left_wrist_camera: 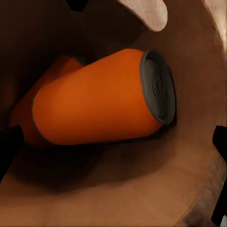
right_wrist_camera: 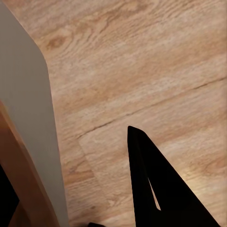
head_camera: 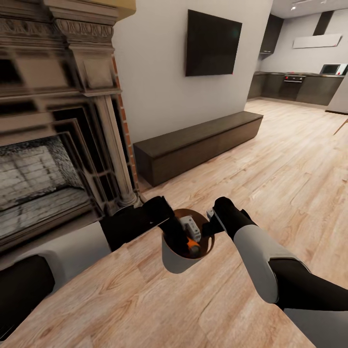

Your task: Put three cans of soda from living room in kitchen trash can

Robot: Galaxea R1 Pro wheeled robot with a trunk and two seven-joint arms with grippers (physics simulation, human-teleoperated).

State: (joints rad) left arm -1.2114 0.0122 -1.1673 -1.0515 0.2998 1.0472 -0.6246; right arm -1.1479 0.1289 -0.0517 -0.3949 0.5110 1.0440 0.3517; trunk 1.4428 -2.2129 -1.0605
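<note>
The tash can (head_camera: 180, 261) hangs between the robot's two arms, off the light wood floor beneath it, here in the living room by the brick fireplace (head_camera: 43, 169) and the long dark bench (head_camera: 198, 145). The left hand (head_camera: 186, 237) reaches down inside the bin; through its wrist camera I see one can of soda (left_wrist_camera: 99, 111) lying on its side on the brown bottom, with a second orange shape (left_wrist_camera: 28, 113) tucked behind it. The fingers (left_wrist_camera: 9, 149) show only as dark tips at the edges, well apart, touching nothing. The right hand (head_camera: 212, 223) sits at the bin's rim and seems to carry it, though I cannot tell its grip; one dark finger (right_wrist_camera: 156, 189) shows beside the grey wall (right_wrist_camera: 28, 118). I'd judge the cans are loaded, or nearly, since a third isn't clear. Next comes withdrawing the left hand, then the drive to the kitchen (head_camera: 295, 82), bin kept level.
</note>
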